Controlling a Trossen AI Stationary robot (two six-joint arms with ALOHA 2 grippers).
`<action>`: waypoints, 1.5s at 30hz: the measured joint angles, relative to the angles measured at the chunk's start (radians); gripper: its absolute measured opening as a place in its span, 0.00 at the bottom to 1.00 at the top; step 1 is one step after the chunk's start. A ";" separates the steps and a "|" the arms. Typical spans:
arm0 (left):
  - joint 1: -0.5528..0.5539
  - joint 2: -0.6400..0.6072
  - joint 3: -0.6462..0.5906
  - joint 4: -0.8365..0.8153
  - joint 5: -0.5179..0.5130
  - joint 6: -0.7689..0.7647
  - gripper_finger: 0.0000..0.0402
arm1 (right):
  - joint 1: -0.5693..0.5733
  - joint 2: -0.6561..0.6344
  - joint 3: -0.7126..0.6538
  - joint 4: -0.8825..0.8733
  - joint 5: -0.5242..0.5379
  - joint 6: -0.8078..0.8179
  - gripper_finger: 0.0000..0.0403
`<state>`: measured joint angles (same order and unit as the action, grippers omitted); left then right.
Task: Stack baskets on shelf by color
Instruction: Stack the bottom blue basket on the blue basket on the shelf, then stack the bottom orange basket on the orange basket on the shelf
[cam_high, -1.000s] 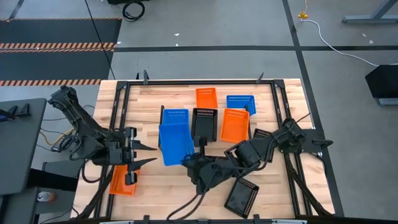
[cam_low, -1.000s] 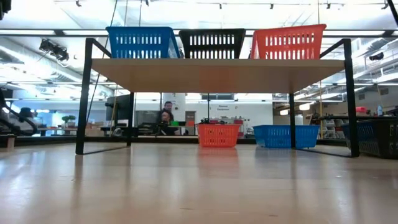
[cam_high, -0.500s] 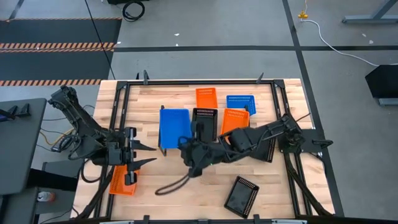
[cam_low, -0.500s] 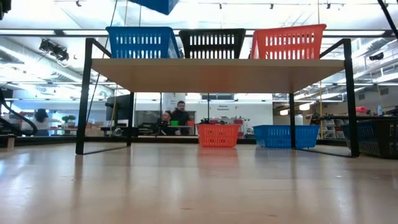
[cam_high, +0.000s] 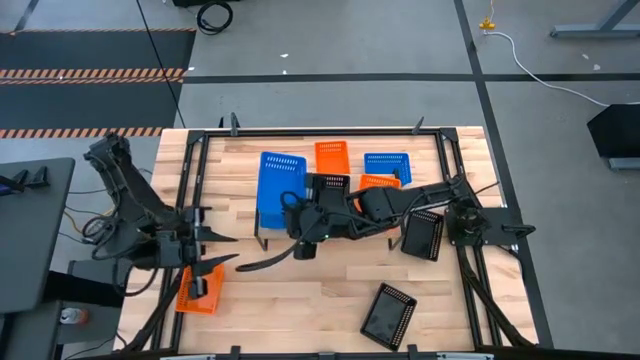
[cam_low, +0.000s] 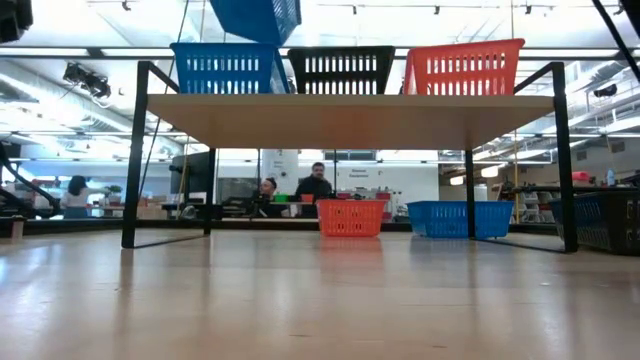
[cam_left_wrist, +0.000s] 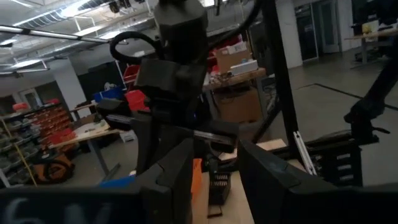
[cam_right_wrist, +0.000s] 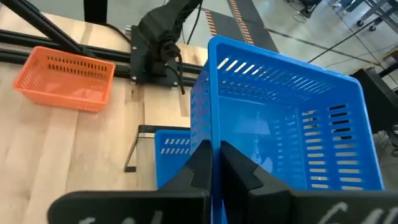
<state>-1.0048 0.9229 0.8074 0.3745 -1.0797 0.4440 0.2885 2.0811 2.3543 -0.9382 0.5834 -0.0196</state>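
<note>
My right gripper (cam_high: 296, 222) reaches in from the right and is shut on a blue basket (cam_high: 280, 183). That basket hangs in the air over the left end of the shelf (cam_low: 350, 120), above another blue basket (cam_low: 228, 68) standing there. A black basket (cam_low: 341, 70) and an orange basket (cam_low: 463, 68) stand beside it on the shelf top. In the low view the held blue basket (cam_low: 256, 18) shows at the top. My left gripper (cam_high: 215, 252) is open near the table's left side, above an orange basket (cam_high: 197, 292). My right gripper pinches the blue basket by its near end wall (cam_right_wrist: 211, 134), with one finger (cam_right_wrist: 198, 167) on each side of the wall, one inside and one outside. The fingers come from the table's near right. The basket is lifted clear and tilted.
An orange basket (cam_high: 332, 156) and a blue basket (cam_high: 387, 166) lie on the table beyond the shelf. Two black baskets (cam_high: 422, 235) (cam_high: 388, 313) lie at the near right. Dark frame rails run along the table's edges. People show in the room behind the table.
My right gripper has carried the blue basket from the middle of the table toward the far edge, over the shelf's left end. The basket has come into the low view from the top, above the blue basket on the shelf.
</note>
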 joint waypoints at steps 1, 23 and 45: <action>-0.017 -0.007 0.000 -0.010 -0.015 -0.003 0.33 | -0.004 0.000 0.000 0.000 -0.004 0.001 0.05; -0.095 -0.016 0.000 -0.039 -0.027 -0.021 0.33 | -0.053 0.012 -0.160 0.044 -0.087 0.036 0.10; -0.094 -0.016 0.000 -0.062 -0.027 -0.048 0.33 | -0.051 0.011 -0.196 0.111 -0.166 0.070 0.36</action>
<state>-1.0988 0.9073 0.8078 0.3124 -1.1069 0.3957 0.2374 2.0926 2.1586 -0.8270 0.4173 0.0499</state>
